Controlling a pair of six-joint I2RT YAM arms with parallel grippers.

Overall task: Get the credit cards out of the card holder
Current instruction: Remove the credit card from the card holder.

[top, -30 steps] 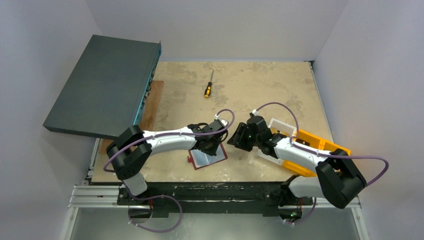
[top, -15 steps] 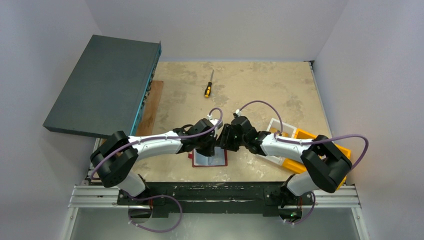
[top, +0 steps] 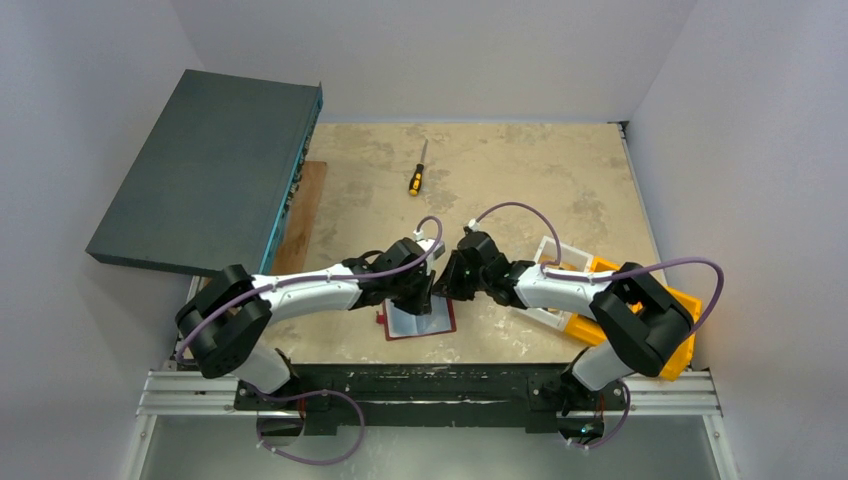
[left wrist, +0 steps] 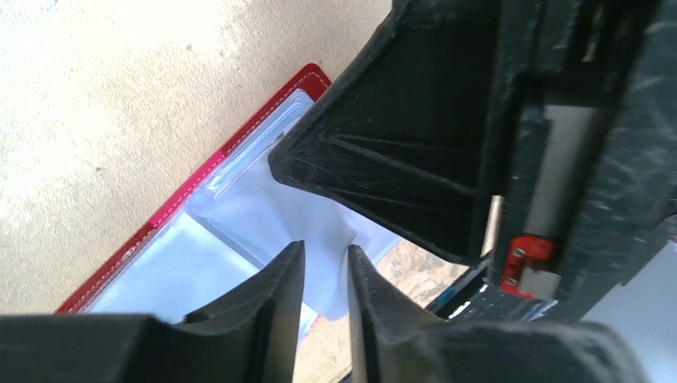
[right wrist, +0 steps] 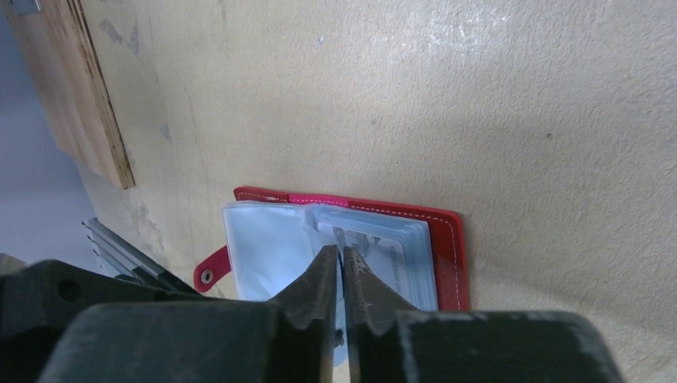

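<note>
Looks like a robotics lab test cell to me: plain white walls boxing in a scuffed tan table, robot arms bolted to an aluminium rail, stray screwdriver, orange bin.

Nothing legible anywhere: no label, brand, number or sign. Only faint, blurred marks on the pale grey card inside the clear sleeves of the open dark red folding card holder, too small to read.

One card holder, one screwdriver, one orange bin, one white bin
</note>
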